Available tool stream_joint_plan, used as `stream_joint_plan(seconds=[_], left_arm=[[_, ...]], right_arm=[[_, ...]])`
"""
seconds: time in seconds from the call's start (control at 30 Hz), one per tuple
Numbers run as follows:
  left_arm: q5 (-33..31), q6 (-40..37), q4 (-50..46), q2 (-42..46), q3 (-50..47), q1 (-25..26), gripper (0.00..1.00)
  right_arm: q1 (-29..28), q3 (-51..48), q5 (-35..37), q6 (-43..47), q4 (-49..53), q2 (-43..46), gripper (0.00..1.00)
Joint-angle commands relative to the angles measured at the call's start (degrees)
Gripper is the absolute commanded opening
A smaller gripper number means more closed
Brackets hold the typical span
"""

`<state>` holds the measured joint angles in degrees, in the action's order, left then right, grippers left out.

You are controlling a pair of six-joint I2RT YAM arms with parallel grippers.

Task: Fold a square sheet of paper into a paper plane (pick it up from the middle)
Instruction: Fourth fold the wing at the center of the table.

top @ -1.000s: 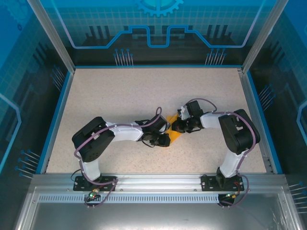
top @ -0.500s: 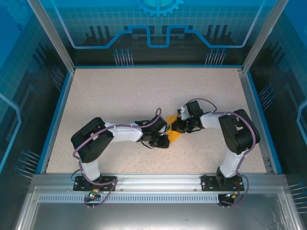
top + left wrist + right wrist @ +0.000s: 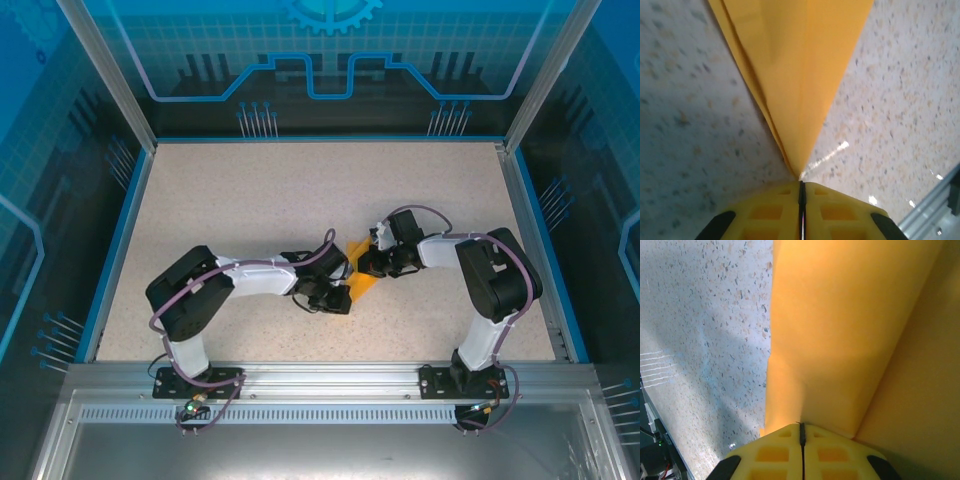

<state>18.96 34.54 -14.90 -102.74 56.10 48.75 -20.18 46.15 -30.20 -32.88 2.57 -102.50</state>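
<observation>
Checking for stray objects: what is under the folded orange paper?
The speckled beige tabletop shows around the folded orange paper; the patch directly beneath it is covered.

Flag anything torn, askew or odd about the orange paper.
Nothing is torn or spilled. One small thing: in the left wrist view the folded orange paper shows layered edges along its left side that do not quite line up. Its tip meets the seam of the nearly shut left end effector.
</observation>
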Motion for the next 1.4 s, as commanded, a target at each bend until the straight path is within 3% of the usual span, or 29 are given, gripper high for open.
stream_joint_plan(seconds=[0.0,0.17,0.5,1.37], left_arm=[[4.08,0.38,-3.92,2.79,3.72,-0.43,0.11],[3.95,1.93,-0.76,4.18,6.38,-1.82,0.12],[0.04,-1.38,1.73,-4.62,10.66,-3.14,0.11],[-6.97,-5.27,2.02,-10.09,0.13,-4.45,0.06]], right_arm=[[1.51,-1.18,5.86,1.47,5.7,-1.47,0.06],[1.5,-1.44,5.26,1.2,5.13,-1.26,0.06],[1.46,-1.63,4.23,1.02,4.21,-1.18,0.06],[3.34,3.64,5.59,1.42,5.99,-2.16,0.1]])
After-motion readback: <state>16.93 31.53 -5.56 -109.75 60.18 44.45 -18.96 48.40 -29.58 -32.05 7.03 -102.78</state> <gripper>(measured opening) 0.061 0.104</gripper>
